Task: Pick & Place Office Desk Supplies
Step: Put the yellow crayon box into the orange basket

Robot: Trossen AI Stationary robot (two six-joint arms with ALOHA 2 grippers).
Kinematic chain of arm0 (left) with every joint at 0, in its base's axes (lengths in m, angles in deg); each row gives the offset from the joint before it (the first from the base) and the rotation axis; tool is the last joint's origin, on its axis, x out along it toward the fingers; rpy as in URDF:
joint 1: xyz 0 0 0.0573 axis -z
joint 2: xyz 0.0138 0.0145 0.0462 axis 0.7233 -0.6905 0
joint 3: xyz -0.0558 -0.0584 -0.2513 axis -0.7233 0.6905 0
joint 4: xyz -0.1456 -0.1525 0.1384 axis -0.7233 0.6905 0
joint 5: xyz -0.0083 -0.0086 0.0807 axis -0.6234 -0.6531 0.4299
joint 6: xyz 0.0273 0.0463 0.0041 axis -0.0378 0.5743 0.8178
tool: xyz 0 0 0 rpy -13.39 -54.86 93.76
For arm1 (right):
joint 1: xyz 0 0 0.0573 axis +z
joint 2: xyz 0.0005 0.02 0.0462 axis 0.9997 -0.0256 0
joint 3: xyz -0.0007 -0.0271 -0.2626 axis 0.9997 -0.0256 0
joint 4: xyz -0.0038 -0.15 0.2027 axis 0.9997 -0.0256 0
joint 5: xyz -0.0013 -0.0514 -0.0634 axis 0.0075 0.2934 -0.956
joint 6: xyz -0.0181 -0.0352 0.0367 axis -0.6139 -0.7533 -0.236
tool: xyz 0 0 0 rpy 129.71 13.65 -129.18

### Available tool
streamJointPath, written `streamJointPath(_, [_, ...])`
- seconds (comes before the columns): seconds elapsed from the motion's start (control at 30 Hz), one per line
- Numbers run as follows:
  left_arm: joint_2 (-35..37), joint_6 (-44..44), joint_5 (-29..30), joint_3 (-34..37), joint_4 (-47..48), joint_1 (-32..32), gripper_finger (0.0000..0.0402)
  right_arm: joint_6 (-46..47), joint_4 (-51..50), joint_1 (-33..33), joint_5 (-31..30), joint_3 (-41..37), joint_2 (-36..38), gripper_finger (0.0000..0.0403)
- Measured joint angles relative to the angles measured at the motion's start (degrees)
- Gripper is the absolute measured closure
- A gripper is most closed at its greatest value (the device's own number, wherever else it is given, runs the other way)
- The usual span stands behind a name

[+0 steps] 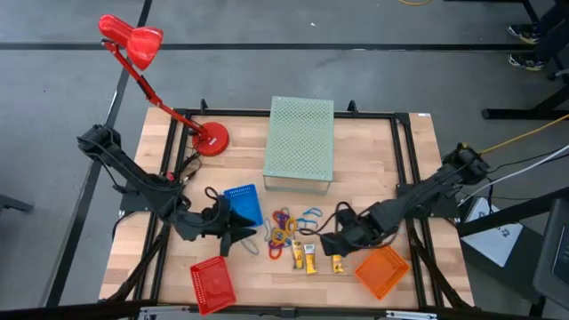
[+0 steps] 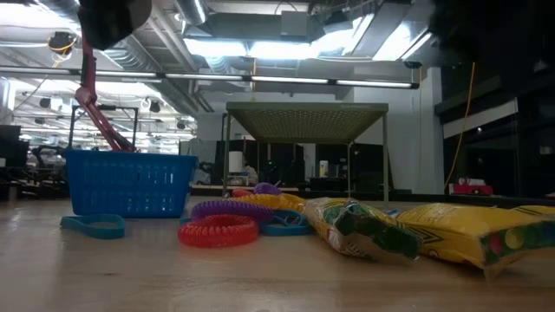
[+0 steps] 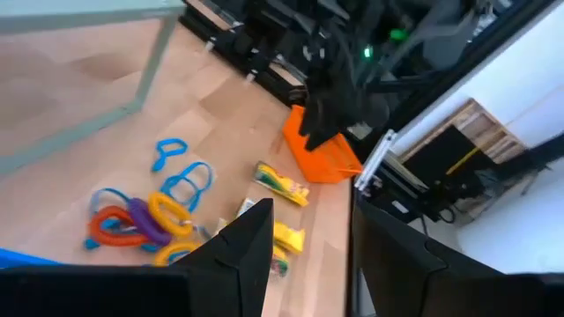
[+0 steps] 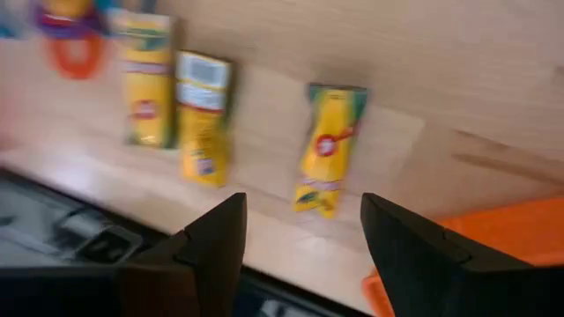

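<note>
Right, three yellow packets [image 4: 324, 150] lie side by side near the front edge of the table [image 1: 373, 160], crinkled wrappers with red and green print. Beside them sits a tangle of loops [image 1: 283, 229]: red, purple, orange and pale blue, too overlapped to count exactly. Three mesh baskets are out: blue basket [image 1: 242, 203], red basket [image 1: 212, 284], orange basket [image 1: 382, 271]. One green perforated box [image 1: 300, 142] stands behind. Left gripper [image 1: 238, 233] hovers by the blue basket, jaws spread and empty. Right gripper [image 4: 304, 231] hangs over the packets, jaws parted, holding nothing. Both arms' fingertips are visible in their wrist views.
</note>
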Motion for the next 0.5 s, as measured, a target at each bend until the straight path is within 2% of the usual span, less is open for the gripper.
streamJointPath(0.1, [2.1, 1.6, 0.7, 1.2, 0.4, 0.3, 0.0249, -3.1, -0.2, -1.6, 3.6, 1.0, -3.9, 0.0176])
streamJointPath(0.4, [7.5, 3.4, 1.2, 4.7, 0.8, 0.3, 0.0249, -3.6, -0.1, -3.6, 4.1, 2.1, -9.2, 0.0177])
streamJointPath(0.5, [8.2, 3.8, 1.3, 5.1, 1.3, 0.3, 0.0249, -3.9, 1.1, -3.6, 6.6, 1.2, -11.2, 0.0184])
